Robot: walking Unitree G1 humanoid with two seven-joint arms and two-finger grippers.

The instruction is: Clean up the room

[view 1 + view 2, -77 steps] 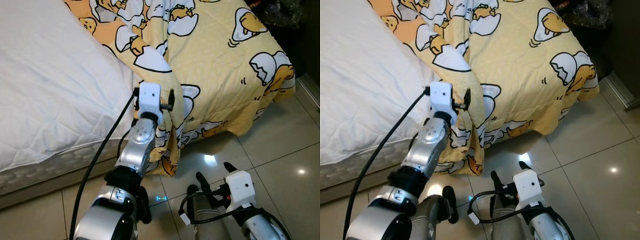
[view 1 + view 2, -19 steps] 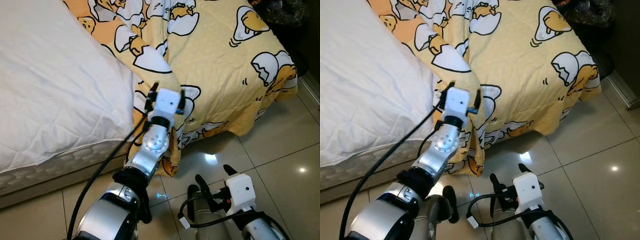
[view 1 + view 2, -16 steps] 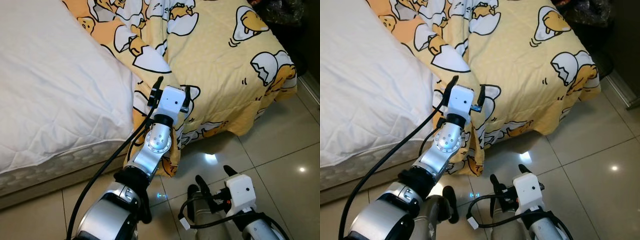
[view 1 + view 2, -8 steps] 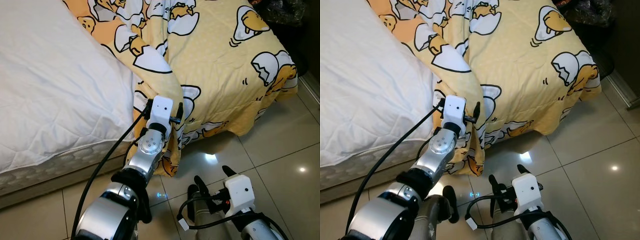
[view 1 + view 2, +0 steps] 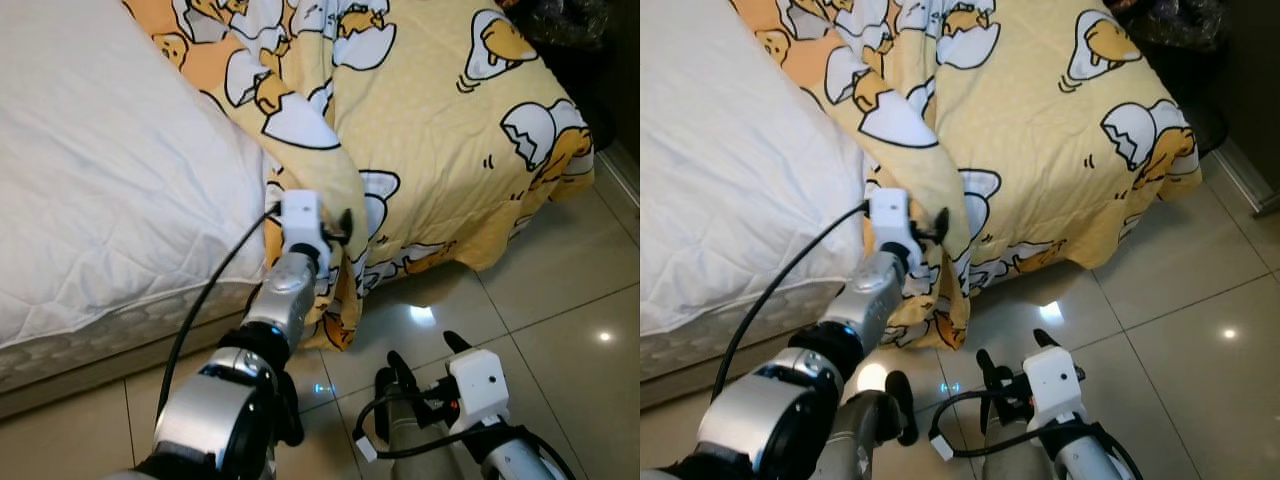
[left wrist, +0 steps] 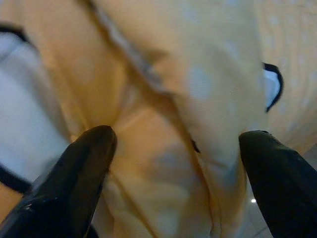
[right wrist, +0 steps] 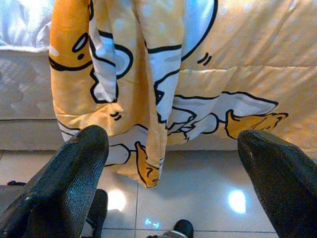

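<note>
Blanket (image 5: 430,110) hangs bunched at the bed (image 5: 100,180) edge; left gripper (image 6: 178,148) spread around a fold, apparently unclamped. Right gripper (image 7: 173,163) idle, open. Next: close, pull straight.

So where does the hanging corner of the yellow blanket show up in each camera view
Left eye: the blanket corner hangs at centre, below the left end effector.
Right eye: it hangs left of centre.
Left wrist: blanket folds between the open fingers.
Right wrist: upper middle.
Shared landmark: the white mattress.
</note>
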